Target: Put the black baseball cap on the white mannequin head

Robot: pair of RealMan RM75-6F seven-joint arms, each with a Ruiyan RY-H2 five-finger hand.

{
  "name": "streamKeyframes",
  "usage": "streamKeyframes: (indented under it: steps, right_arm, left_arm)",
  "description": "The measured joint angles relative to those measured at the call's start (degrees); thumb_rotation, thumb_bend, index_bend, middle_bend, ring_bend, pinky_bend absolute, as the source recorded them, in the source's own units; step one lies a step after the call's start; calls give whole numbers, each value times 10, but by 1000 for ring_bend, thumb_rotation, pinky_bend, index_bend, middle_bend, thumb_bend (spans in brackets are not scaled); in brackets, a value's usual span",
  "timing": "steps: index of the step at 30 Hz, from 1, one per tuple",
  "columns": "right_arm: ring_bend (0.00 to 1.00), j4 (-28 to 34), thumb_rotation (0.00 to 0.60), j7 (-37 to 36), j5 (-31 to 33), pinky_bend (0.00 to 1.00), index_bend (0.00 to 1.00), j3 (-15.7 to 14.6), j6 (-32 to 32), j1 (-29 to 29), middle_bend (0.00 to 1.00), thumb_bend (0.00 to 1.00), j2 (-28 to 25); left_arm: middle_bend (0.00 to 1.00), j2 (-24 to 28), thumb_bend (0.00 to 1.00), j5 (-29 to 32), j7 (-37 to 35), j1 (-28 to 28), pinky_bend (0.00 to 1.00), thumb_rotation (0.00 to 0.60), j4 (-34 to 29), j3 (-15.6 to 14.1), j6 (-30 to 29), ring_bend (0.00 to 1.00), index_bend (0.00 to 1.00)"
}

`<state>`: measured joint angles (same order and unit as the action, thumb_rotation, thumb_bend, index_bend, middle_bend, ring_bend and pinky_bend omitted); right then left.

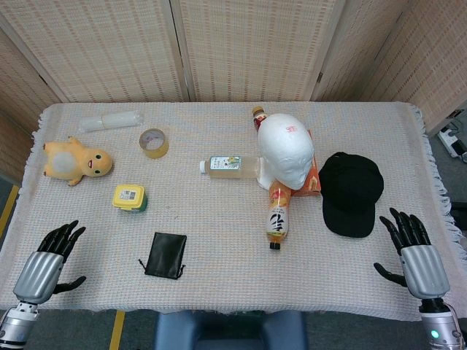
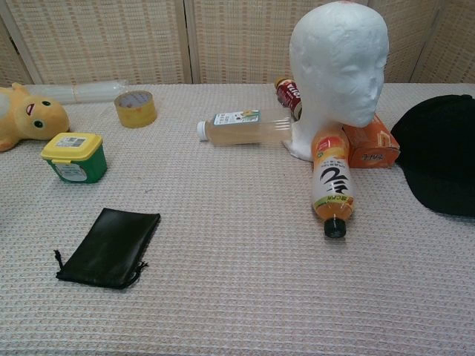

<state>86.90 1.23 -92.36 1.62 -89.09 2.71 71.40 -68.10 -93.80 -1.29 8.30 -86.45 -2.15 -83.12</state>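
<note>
A table (image 1: 219, 292) covered by a cream, waffle-textured cloth (image 1: 87, 219) fills most of the head view; the cloth has a short fringe along its right edge. Behind it stands a folding screen (image 1: 248, 51) of woven tan panels in pale wooden frames, angled in at both sides. The floor (image 1: 446, 157) is grey, with a yellow stripe (image 1: 7, 211) at left. Lighting is even and soft.

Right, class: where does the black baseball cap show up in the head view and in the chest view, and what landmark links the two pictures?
Head view: black baseball cap lies flat right of centre on the table.
Chest view: the cap sits at the right edge, partly cut off.
Shared landmark: the white mannequin head, just left of the cap in both.
</note>
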Motion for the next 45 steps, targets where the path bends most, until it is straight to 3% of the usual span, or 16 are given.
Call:
streamKeyframes:
  steps: [5, 8, 20, 26, 32, 45]
  right_arm:
    - [0, -104, 600, -15, 5, 0, 449, 7, -12, -1, 0, 127, 89]
    - [0, -186, 600, -34, 10, 0, 503, 12, -19, 1, 0, 137, 153]
    - [0, -539, 600, -117, 44, 0, 514, 52, -36, 24, 0, 232, 386]
    - [0, -673, 600, -154, 69, 0, 480, 74, -23, 50, 0, 234, 476]
    - [0, -738, 600, -171, 94, 0, 475, 92, 4, 78, 0, 234, 525]
    - [0, -775, 600, -174, 115, 0, 472, 102, 37, 105, 0, 246, 555]
  left_arm:
    - [0, 15, 153, -2, -35, 4, 135, 600, -7, -5, 7, 0, 35]
    - [0, 24, 153, -5, -60, 6, 136, 600, -11, -8, 8, 0, 36]
    - [0, 49, 153, -17, -123, 17, 136, 600, -13, -23, 28, 0, 37]
    - [0, 49, 153, -13, -133, 23, 136, 600, -11, -24, 40, 0, 37]
    - [0, 47, 153, -8, -136, 27, 136, 600, -6, -24, 48, 0, 37]
    - [0, 40, 153, 11, -134, 33, 135, 600, 2, -17, 62, 0, 37]
